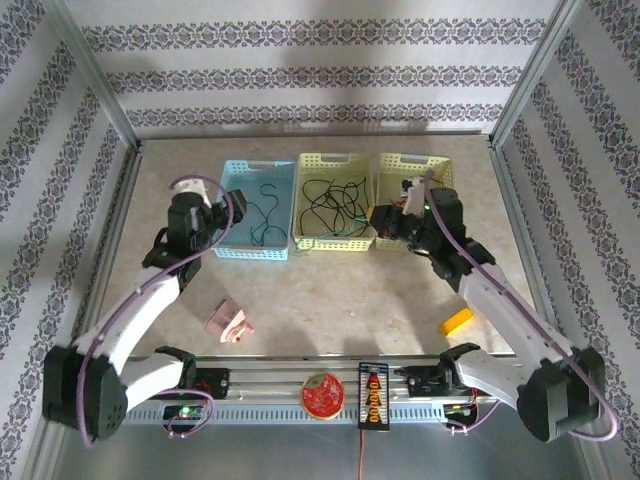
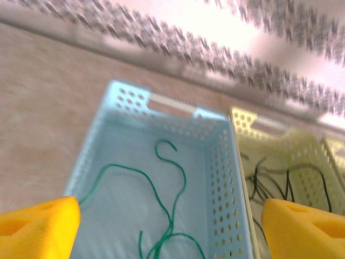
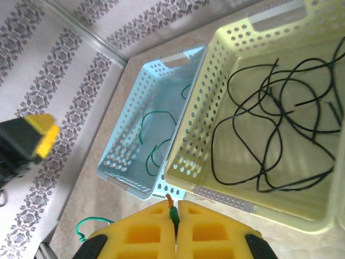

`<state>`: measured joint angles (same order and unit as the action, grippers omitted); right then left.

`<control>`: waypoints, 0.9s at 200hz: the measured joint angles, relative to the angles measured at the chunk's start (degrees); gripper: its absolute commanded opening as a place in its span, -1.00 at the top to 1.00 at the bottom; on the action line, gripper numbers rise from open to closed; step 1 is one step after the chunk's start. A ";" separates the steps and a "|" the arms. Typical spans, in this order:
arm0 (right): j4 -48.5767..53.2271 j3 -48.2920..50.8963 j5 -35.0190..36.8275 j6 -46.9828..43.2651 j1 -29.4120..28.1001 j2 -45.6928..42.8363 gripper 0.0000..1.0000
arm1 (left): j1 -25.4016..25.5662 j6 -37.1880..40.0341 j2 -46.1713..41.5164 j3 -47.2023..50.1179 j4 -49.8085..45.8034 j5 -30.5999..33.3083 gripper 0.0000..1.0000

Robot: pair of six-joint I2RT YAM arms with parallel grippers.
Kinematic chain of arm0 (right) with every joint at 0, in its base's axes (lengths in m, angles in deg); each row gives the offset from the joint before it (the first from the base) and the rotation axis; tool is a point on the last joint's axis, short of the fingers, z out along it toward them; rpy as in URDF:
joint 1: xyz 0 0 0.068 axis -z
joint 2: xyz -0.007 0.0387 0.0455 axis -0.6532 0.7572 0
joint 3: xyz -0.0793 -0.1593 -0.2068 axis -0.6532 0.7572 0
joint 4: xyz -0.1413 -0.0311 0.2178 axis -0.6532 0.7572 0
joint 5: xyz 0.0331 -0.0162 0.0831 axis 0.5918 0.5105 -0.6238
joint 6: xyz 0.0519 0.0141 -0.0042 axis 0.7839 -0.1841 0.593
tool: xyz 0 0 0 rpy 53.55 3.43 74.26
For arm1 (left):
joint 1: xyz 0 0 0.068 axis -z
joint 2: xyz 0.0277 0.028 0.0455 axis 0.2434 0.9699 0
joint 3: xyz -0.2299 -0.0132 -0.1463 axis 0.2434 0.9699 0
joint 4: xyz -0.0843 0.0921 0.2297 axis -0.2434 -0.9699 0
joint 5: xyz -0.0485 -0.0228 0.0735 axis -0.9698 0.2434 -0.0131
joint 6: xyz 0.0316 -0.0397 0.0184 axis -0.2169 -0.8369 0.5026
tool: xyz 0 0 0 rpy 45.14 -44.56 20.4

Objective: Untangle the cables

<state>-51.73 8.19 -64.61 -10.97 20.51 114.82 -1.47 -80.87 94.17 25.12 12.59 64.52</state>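
Now, I read the left pincer (image 2: 170,229) as wide apart above the blue basket (image 2: 161,116). The green cable (image 2: 180,178) lies loose on the basket floor between its fingertips, untouched. The right pincer (image 3: 176,216) is clamped on a green strand (image 3: 172,213). Black cables (image 3: 271,125) lie in the yellow basket (image 3: 194,124). I cannot trace the strand behind the fingers. The green cable's lower end is cut off by the frame edge.

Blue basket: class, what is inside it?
Thin green cables lie loose on the blue basket floor. From above, the left arm covers the middle of its left side, so anything there is hidden.
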 measured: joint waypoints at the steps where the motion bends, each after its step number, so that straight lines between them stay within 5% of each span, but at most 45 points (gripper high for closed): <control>1: -0.04 -0.26 0.17 0.02 -0.24 0.37 1.00 | 0.00 -0.09 -0.24 0.13 -0.07 0.20 -0.74; 39: -1.86 -12.81 4.09 0.04 -6.34 17.16 1.00 | 0.00 -5.86 -11.67 7.56 -5.81 8.68 -0.75; 89: -1.92 -40.46 5.22 0.70 -9.20 45.07 1.00 | 0.00 -8.66 -15.65 10.60 -13.05 11.91 -0.78; 111: 0.87 -51.23 5.22 0.61 -9.99 55.06 0.81 | 0.00 -8.59 -16.13 10.58 -13.75 12.15 -0.79; 141: 5.33 -60.43 3.43 0.70 -11.52 62.97 0.02 | 0.00 -8.33 -14.88 10.03 -14.69 12.11 -0.81; 180: 7.30 -58.12 3.37 -0.31 -12.13 60.65 -0.08 | 0.00 -7.21 -14.38 9.42 -15.21 12.09 -0.82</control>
<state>-44.43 -49.93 -61.25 -11.28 8.38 175.48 -1.47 -88.08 79.79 34.54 -2.62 76.60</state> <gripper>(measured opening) 0.538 0.908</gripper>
